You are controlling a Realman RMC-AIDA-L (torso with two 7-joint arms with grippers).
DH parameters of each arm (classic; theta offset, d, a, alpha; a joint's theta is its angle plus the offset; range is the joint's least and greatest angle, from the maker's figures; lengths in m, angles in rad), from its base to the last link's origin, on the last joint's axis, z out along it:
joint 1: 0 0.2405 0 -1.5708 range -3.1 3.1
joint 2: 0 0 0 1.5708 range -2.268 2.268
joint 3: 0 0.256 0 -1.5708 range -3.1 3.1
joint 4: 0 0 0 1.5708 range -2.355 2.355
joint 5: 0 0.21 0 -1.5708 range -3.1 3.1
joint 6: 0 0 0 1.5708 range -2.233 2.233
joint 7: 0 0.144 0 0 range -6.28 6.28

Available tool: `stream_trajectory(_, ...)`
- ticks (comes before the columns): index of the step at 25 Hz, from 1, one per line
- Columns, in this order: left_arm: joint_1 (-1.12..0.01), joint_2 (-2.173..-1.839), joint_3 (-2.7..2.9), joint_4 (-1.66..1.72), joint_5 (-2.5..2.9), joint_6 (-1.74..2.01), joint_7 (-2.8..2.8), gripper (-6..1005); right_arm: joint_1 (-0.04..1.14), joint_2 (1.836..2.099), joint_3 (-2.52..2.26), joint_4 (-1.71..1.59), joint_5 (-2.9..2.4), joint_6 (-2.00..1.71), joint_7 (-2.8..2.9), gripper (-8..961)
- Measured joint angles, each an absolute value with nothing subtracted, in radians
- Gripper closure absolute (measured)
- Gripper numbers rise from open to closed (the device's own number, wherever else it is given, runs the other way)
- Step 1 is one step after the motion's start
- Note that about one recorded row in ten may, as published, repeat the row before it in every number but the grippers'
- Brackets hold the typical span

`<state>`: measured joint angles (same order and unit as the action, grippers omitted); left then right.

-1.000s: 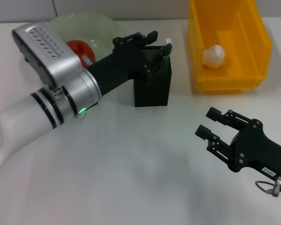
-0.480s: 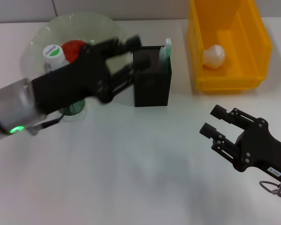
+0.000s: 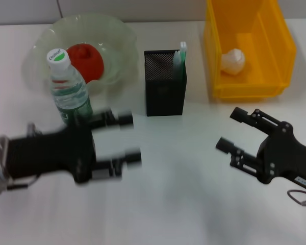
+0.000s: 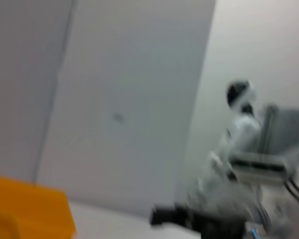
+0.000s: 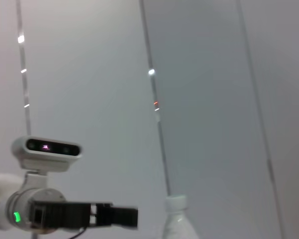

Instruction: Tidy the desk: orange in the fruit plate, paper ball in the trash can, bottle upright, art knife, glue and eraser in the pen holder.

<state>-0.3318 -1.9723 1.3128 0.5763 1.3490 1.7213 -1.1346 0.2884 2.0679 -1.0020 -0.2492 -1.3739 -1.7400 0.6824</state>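
The orange (image 3: 85, 61) lies in the pale green fruit plate (image 3: 117, 38) at the back left. A clear bottle (image 3: 67, 89) with a white cap stands upright in front of the plate; its cap also shows in the right wrist view (image 5: 177, 204). The black mesh pen holder (image 3: 166, 89) holds a green-and-white stick. The white paper ball (image 3: 233, 61) rests in the yellow trash can (image 3: 275, 46). My left gripper (image 3: 130, 139) is open and empty, high over the table in front of the bottle. My right gripper (image 3: 232, 130) is open and empty at the right.
Bare white table lies between the two grippers and along the front edge. The left arm (image 5: 65, 215) appears in the right wrist view beside the bottle cap. The yellow bin's corner (image 4: 27, 209) shows in the left wrist view.
My left arm has pulled back from the pen holder toward the front left, uncovering the bottle and the orange. The right gripper shifted slightly.
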Motion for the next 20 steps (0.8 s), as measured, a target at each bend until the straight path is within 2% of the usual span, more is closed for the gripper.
stream_trajectory(4,-0.332,-1.976,1.296,0.584,1.449,1.715,-1.125,236,0.288,2.067,-1.000,-0.338,-1.477,-1.742,0.764,294)
stream_trajectory(9,-0.325,-1.983,1.236,0.579,1.559,1.703,-1.090,184,0.288,2.071,-0.994,-0.457,-1.619,-1.765,0.888,210)
stream_trajectory(12,-0.311,-1.989,1.191,0.573,1.596,1.697,-1.062,184,0.288,2.074,-0.993,-0.498,-1.669,-1.777,0.926,161)
stream_trajectory(20,-0.257,-1.986,1.120,0.571,1.609,1.688,-1.021,186,0.328,2.081,-1.000,-0.509,-1.697,-1.764,0.940,161)
